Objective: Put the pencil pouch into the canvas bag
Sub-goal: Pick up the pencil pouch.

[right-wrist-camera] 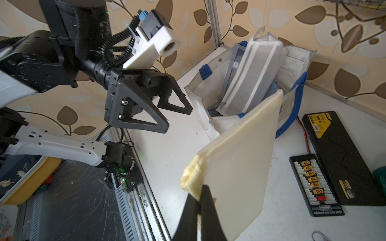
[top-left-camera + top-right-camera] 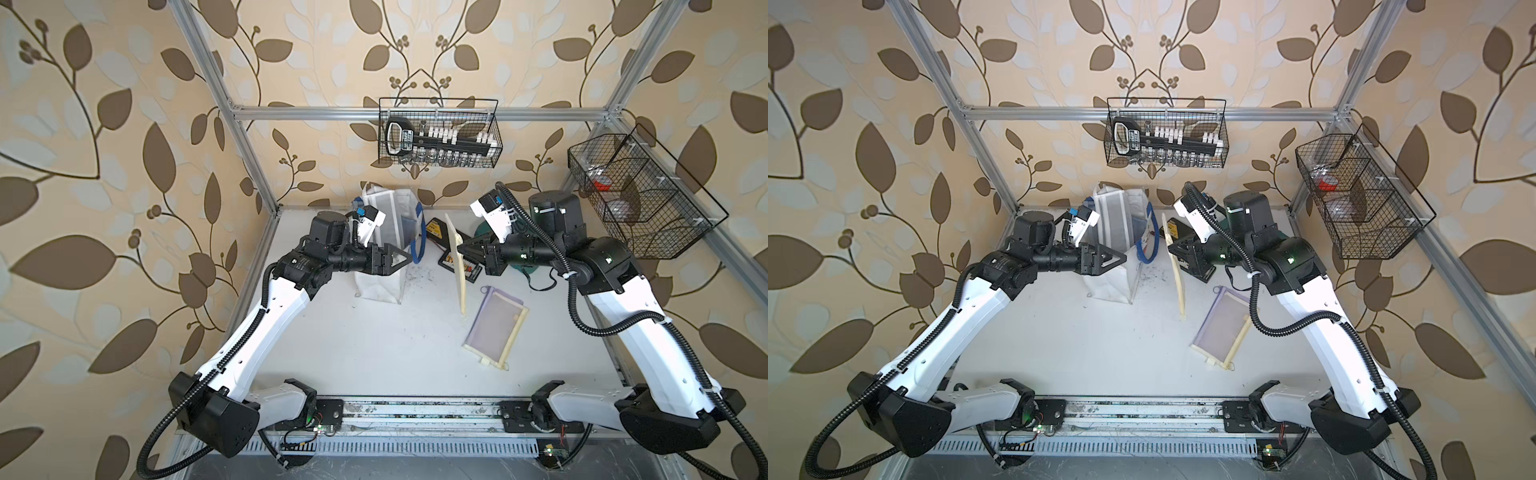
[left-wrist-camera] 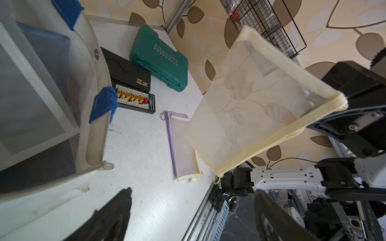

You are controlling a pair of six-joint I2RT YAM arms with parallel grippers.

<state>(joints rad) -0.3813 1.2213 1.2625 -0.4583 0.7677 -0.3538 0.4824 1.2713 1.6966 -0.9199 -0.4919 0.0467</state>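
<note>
Two wire baskets (image 2: 457, 106) (image 2: 665, 232), one canvas bag (image 2: 382, 286) (upright).

Cream pencil pouch (image 3: 246, 108) hangs aloft; white canvas bag (image 2: 380, 289) stands upright.

The white-and-black left arm (image 2: 266, 316) reaches from the near edge toward the far middle. Its black left gripper (image 2: 409, 259) points right, jaws spread wide. The matching right arm (image 2: 619, 316) mirrors it, and the black right gripper (image 2: 459, 248) points left, jaws pinched together.
</note>
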